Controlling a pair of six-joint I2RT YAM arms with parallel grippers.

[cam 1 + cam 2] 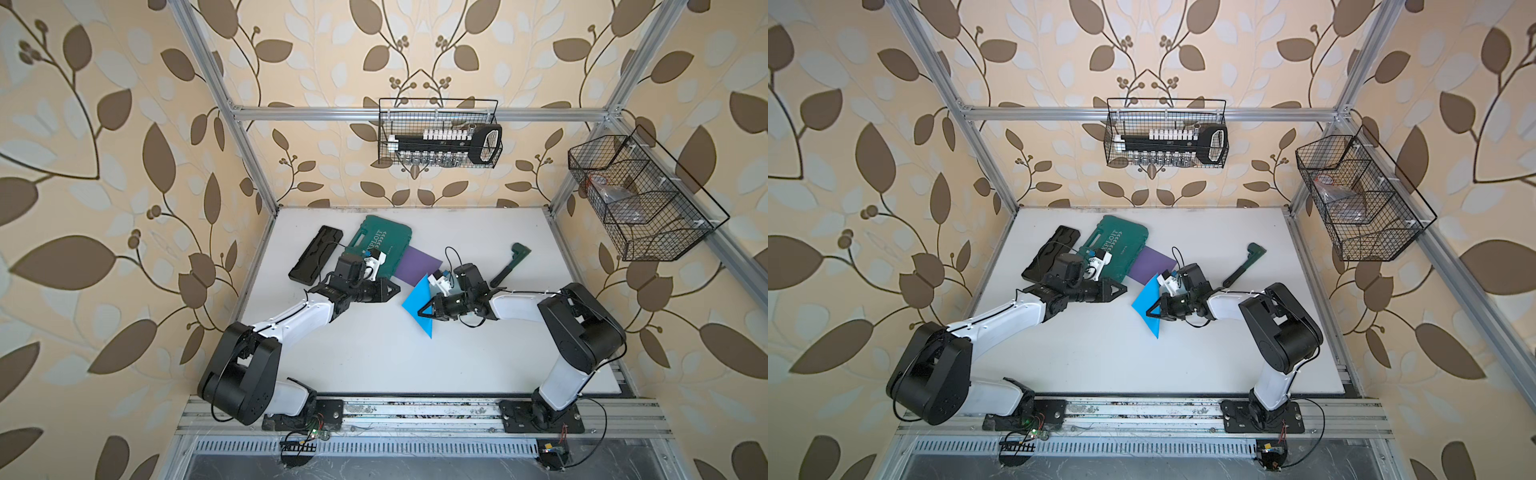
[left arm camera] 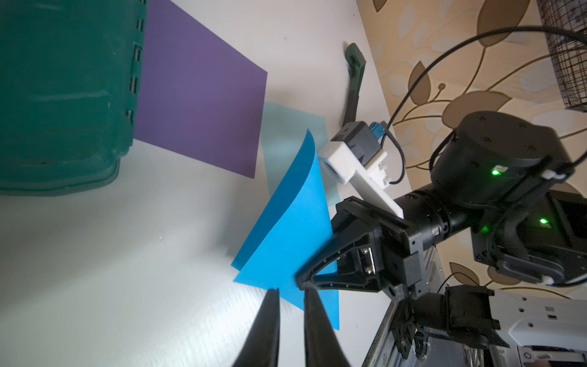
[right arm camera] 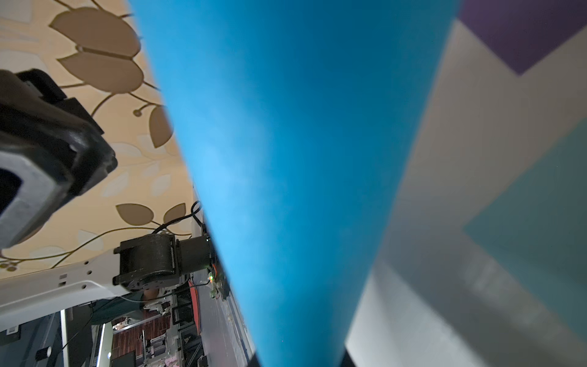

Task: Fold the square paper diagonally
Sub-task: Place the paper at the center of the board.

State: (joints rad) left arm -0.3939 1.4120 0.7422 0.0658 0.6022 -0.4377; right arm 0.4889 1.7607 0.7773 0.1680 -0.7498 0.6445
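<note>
The right end effector [image 1: 1149, 312] is clamping the blue paper [image 1: 1142, 300], which is lying as a triangle on the white surface [image 1: 1100, 357]. The left end effector [image 1: 1121, 289] is pointing toward it, near but not touching. A purple sheet [image 1: 1156, 266] is lying just beyond both.

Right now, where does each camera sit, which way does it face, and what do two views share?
Top view: high in front, looking down on the table; both arms show.
Top view: beside it, same direction, same table.
Left wrist: looks along the left gripper at the blue paper; right gripper shows.
Right wrist: close against the blue paper; left arm shows.
Wrist views share the purple paper.
</note>
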